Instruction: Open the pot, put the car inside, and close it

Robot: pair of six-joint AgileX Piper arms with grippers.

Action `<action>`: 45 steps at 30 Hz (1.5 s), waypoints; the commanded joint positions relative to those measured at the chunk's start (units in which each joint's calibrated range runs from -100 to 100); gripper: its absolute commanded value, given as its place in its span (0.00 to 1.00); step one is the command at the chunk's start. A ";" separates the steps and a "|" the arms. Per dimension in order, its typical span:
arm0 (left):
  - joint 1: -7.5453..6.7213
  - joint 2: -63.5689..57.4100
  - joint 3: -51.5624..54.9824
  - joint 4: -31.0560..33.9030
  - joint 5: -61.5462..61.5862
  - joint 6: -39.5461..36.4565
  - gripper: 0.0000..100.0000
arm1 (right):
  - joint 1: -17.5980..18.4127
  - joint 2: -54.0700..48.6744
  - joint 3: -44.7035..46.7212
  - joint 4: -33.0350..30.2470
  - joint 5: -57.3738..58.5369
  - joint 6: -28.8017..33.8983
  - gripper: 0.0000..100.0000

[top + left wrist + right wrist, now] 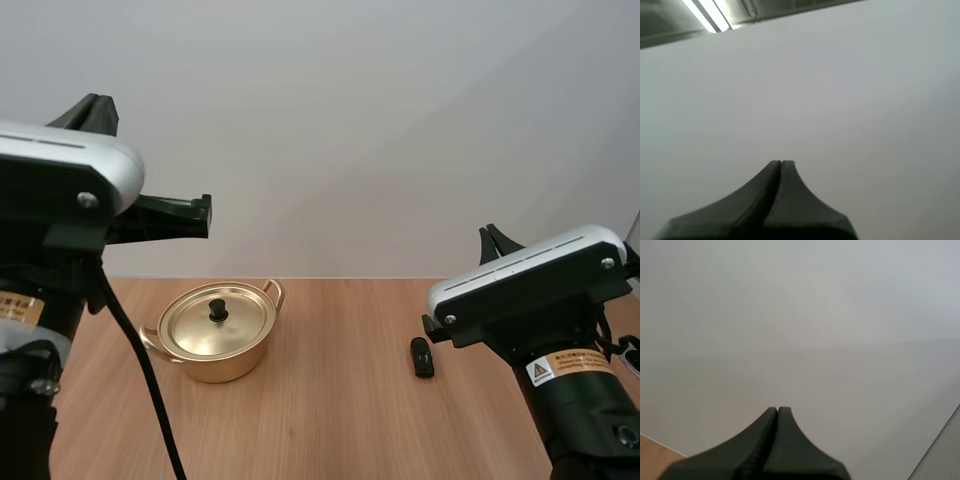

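On table [330, 430] centre-left, gold pot [215, 340] w/ lid [217, 322] on, small black car [422, 357] well apart at its 3 o'clock, left gripper [782, 165] & right gripper [778, 411] both raised, each closed on nothing, aimed at white wall [350, 120]

1. Bench [340, 410]: light wooden top.
2. Gold pot [225, 368]: two side handles, lid [240, 325] seated with black knob; stands on the bench's left part.
3. Small black car [422, 357]: right part, well apart from the pot.

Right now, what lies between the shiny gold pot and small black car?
Nothing: the high view shows bare wooden table between gold pot and black car.
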 commanded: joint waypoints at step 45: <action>2.44 32.47 -15.34 -1.32 56.22 9.91 0.18 | 0.01 0.00 -9.61 -0.48 66.35 -0.54 0.00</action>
